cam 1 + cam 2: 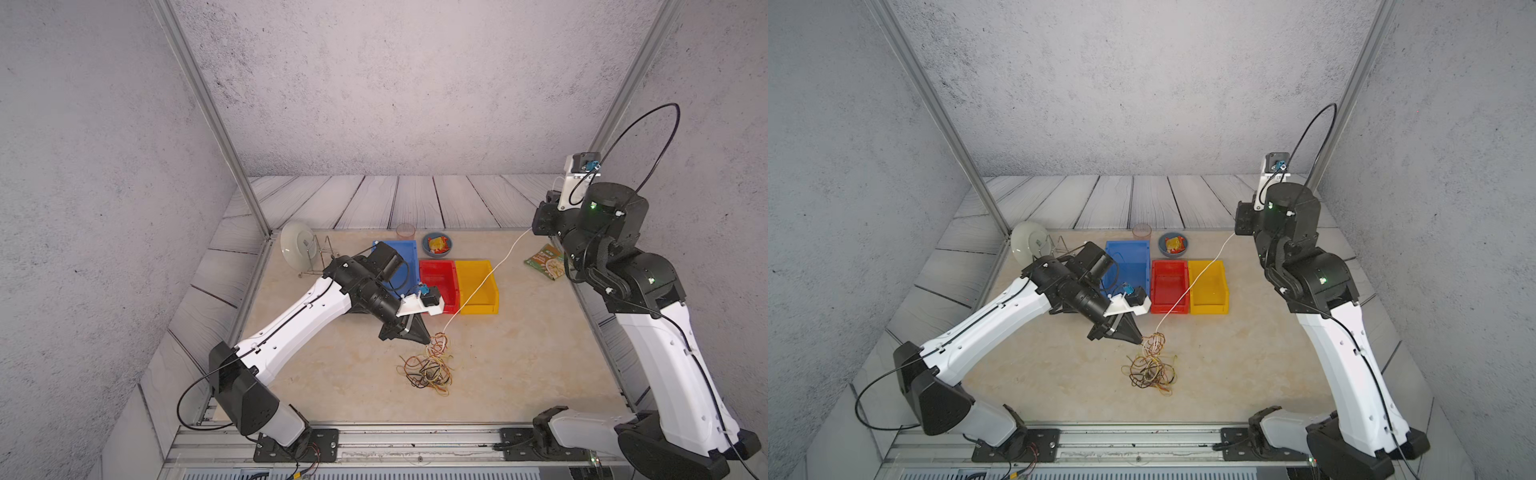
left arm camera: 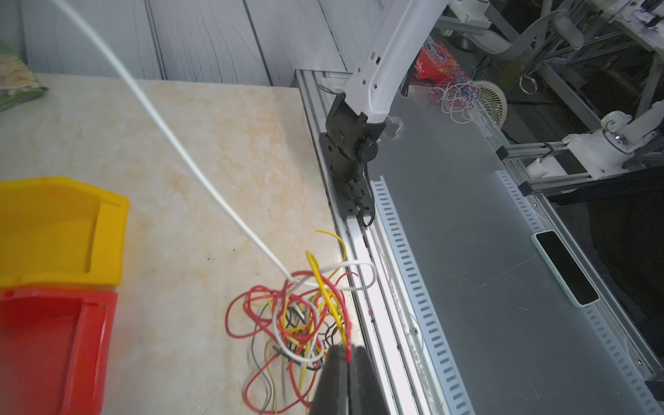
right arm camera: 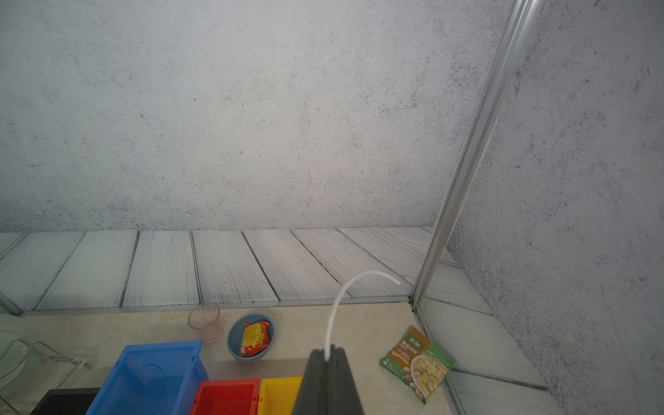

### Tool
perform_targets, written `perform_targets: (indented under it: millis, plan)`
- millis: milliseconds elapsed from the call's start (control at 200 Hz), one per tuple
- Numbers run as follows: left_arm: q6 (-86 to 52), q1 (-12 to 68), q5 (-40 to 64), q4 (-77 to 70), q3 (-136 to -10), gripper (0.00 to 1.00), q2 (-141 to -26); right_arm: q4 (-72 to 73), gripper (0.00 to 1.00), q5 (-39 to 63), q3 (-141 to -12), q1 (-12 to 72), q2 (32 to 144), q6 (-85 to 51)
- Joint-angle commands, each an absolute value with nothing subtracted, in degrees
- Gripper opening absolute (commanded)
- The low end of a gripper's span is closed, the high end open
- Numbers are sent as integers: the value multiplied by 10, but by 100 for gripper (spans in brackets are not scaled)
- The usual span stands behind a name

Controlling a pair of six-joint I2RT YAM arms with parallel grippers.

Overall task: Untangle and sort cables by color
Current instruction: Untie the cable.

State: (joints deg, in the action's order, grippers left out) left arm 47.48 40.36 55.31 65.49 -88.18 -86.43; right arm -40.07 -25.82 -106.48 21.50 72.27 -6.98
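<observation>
- My left claw (image 2: 347,355) was clamped shut on a red cable (image 2: 347,346) at the edge of the tangle of cables (image 1: 430,368), which lay on the table in front of the red bin.
- My right claw (image 3: 327,354), raised beyond the yellow bin, was closed on a white cable (image 2: 201,176) that stretched over that bin into the tangle.
- In both top views my right fingertips were hidden behind the wrist, and the tangle's strands blurred together.

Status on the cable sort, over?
Left gripper shut on red strand at tangle edge. Right gripper shut on white cable, held high. Cable's other end caught in tangle.
</observation>
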Motion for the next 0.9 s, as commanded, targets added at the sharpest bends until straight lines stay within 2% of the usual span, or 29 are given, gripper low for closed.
perform_targets:
  millis: [0,265,896]
  plan:
    - [532,364,543,734,-869,0,-836,-409,0,-218,-1060,170,732,-116]
    - [592,266,514,799,-841,0,-783,-415,0,-195,-1062,81,741,-138]
    - [681,123,461,867,-866,0,-748,-447,0,-230,-1117,-2,745,-74]
